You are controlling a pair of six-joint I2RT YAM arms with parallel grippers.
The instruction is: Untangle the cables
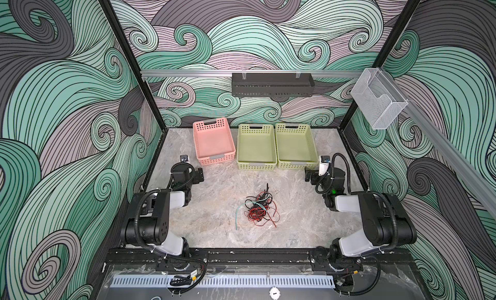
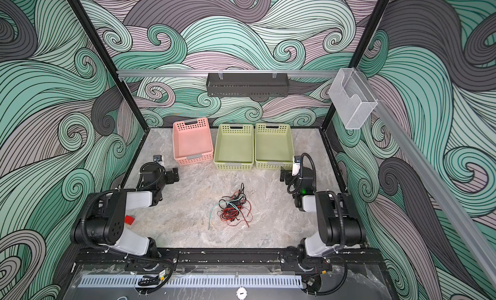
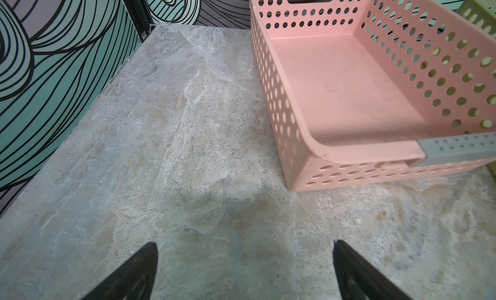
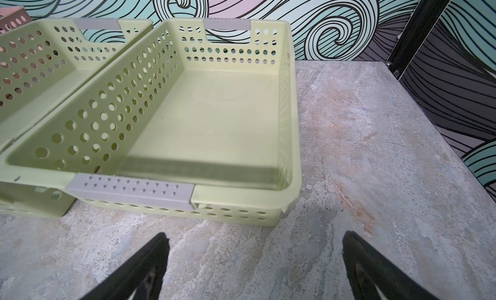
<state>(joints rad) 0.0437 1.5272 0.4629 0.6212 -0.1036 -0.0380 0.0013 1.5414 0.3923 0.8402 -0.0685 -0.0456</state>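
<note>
Only both top views show the cables: one tangled heap mid desk, nearer the front edge, with the teal piece trailing off its left side. Wrist views: left gripper jaws wide, empty, facing pink basket; right gripper likewise, facing green basket. A top view shows a small red thing by the left arm; can't tell what it is.

Open tabletop around cables
</note>
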